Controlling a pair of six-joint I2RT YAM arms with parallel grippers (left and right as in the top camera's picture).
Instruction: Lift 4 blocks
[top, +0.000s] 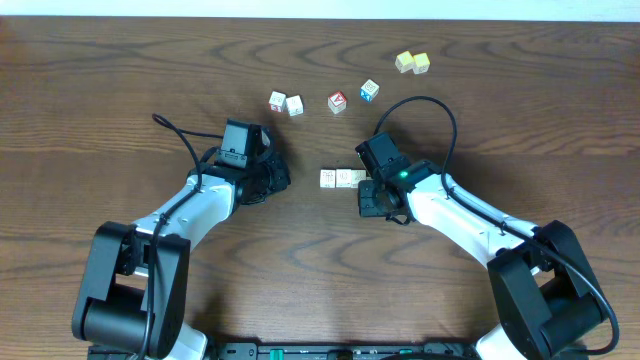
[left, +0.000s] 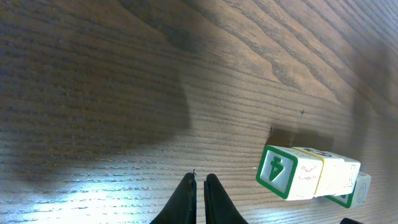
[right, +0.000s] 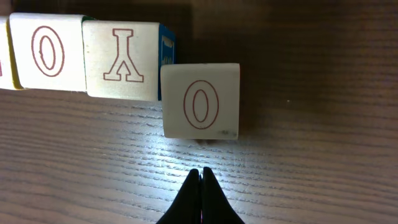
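A short row of pale cream blocks (top: 343, 178) lies on the table between my two grippers. In the right wrist view their faces read O (right: 46, 51), Y (right: 126, 59) and O (right: 200, 101). The last one sits offset toward my right gripper (right: 201, 171), which is shut and empty just short of it. Seen from the left wrist, the row's end block (left: 277, 170) has a green-bordered face, ahead and right of my left gripper (left: 200, 177). That gripper is shut with nothing in it. From overhead the left gripper (top: 282, 180) is left of the row and the right gripper (top: 366, 192) at its right end.
Two more pale cubes (top: 277, 101) (top: 294, 105) sit farther back. Next to them are a red-faced cube (top: 337, 101) and a blue-faced cube (top: 369, 90). A pair of yellowish cubes (top: 412, 62) is at the back right. Cables arch over both arms.
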